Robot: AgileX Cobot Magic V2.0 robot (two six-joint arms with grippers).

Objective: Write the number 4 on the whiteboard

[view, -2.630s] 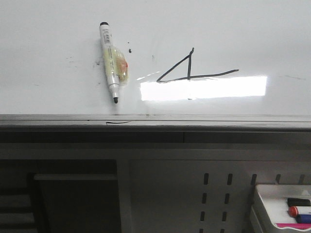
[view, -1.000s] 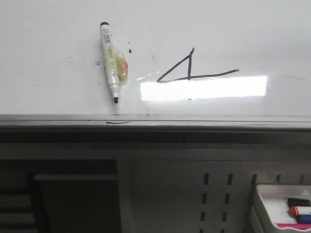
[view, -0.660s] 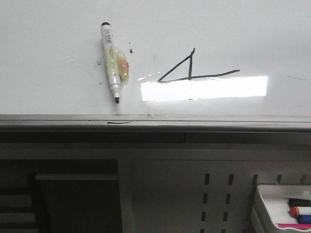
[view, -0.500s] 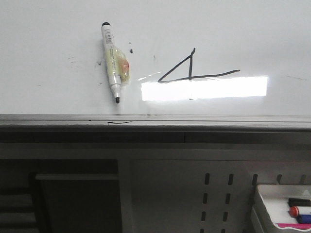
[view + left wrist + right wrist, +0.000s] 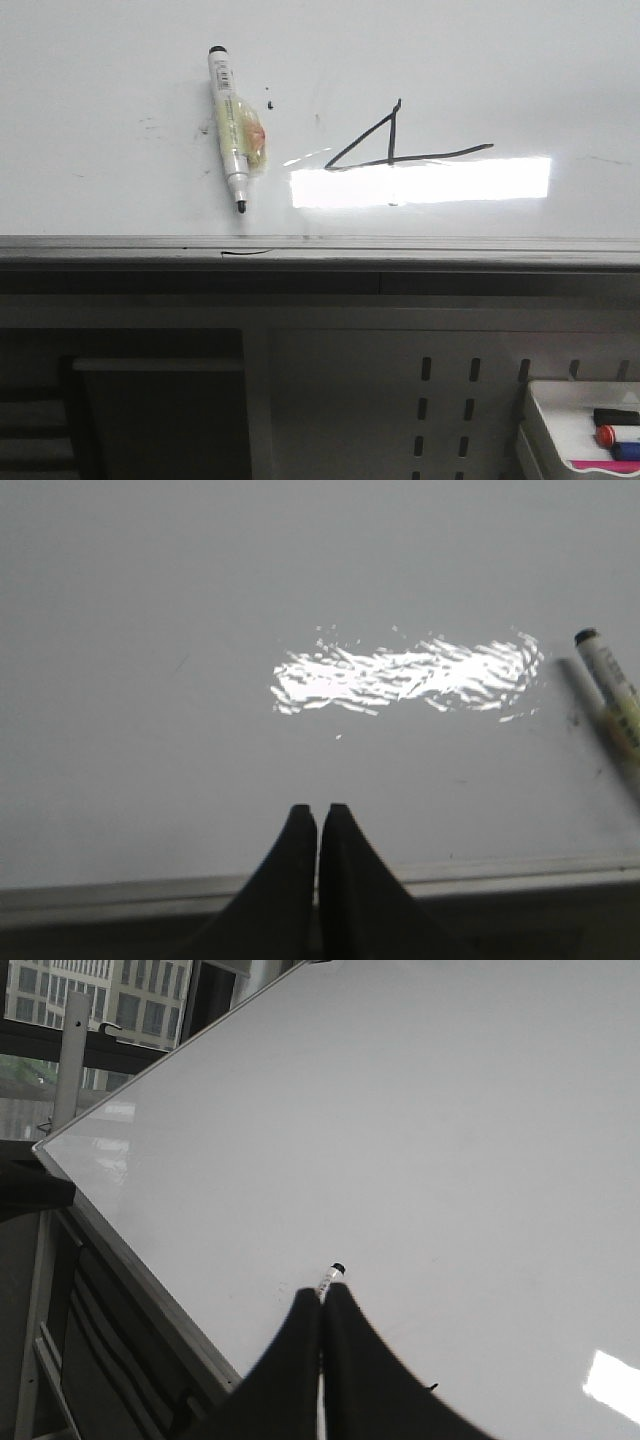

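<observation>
The number 4 (image 5: 392, 140), a thin black slanted triangle with a long crossbar, is drawn on the whiteboard (image 5: 100, 80). A white marker (image 5: 232, 125) with yellowish tape lies free on the board to the left of the 4, tip toward the bottom edge. Neither gripper shows in the front view. My left gripper (image 5: 319, 810) is shut and empty over the board's bottom edge, with the marker (image 5: 612, 685) off to one side. My right gripper (image 5: 322, 1292) is shut, and the marker's black end (image 5: 333, 1275) shows just past its fingertips.
The board's grey metal bottom edge (image 5: 400, 250) carries a short black stroke (image 5: 245, 252). A bright rectangular glare (image 5: 420, 182) lies under the 4. A small white tray (image 5: 560, 420) with markers sits at the lower right, by a perforated panel (image 5: 445, 400).
</observation>
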